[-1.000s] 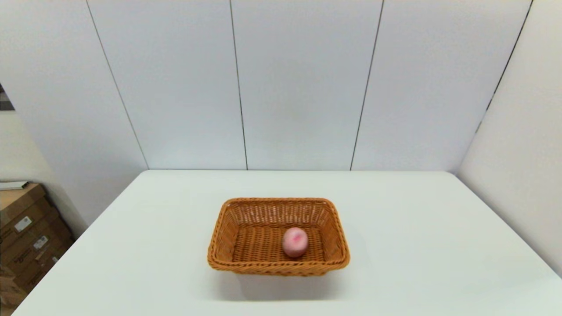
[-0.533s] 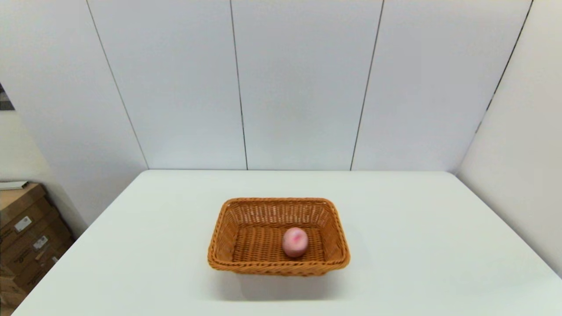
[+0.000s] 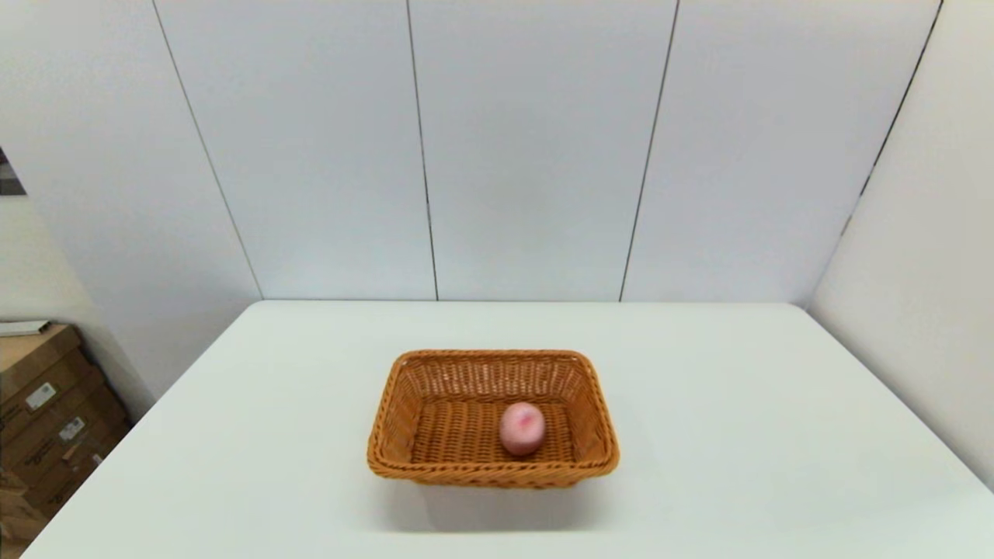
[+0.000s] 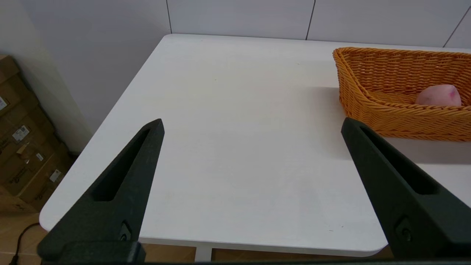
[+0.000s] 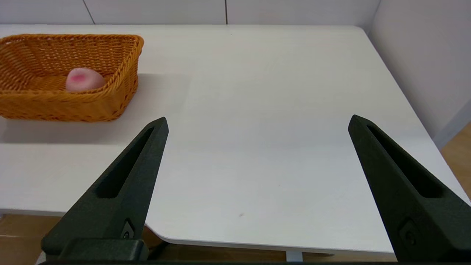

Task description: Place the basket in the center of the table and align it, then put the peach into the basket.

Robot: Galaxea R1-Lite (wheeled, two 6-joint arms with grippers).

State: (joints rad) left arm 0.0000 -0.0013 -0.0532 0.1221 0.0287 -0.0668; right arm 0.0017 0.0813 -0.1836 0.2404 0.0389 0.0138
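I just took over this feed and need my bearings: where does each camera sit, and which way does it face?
Head view: high on the robot, facing forward and down at the table; no arm shows.
Left wrist view: behind the open left gripper, off the table's near left edge, facing across it.
Right wrist view: behind the open right gripper, off the near right edge.
All three share the basket with the peach inside.

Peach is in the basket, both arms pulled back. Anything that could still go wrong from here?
Little, by the look of it.
1. The peach lies loose, near the basket front wall and right of middle; a bump might roll it, though the walls should keep it in.
2. The left tool and right tool hang open at the table near edge; a careless sweep inward could knock the basket out of line.
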